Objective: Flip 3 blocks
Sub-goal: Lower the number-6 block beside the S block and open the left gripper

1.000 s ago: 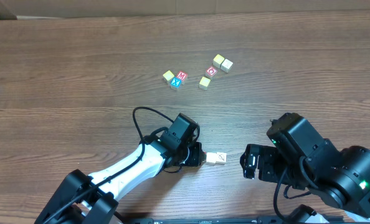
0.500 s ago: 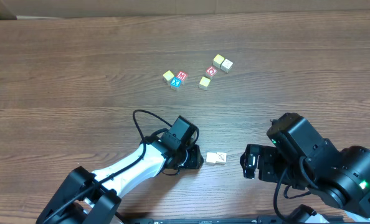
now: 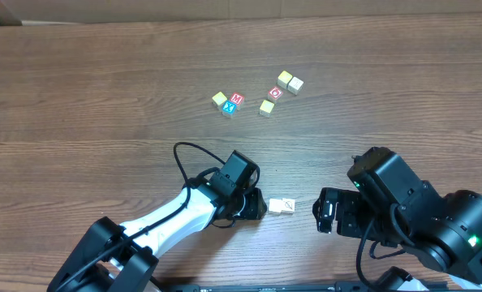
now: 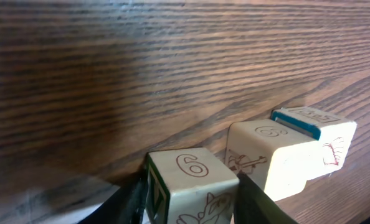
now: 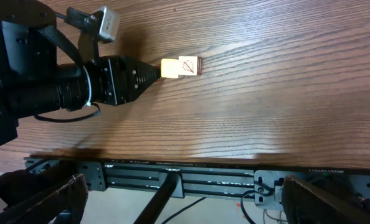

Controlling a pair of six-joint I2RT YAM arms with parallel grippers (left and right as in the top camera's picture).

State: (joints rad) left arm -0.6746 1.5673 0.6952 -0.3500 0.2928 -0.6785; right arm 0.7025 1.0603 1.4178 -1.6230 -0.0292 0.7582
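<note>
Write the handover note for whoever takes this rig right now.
Left gripper: a finger on either side of the nearest block, which sits on the table; clamped or not, unclear.
Right gripper: open, empty, off to the side.
Blocks: in the left wrist view, a second block and a blue-edged third block line up beyond the nearest.
Done: cannot tell how many are flipped.
Left: check the faces, flip the rest.
</note>
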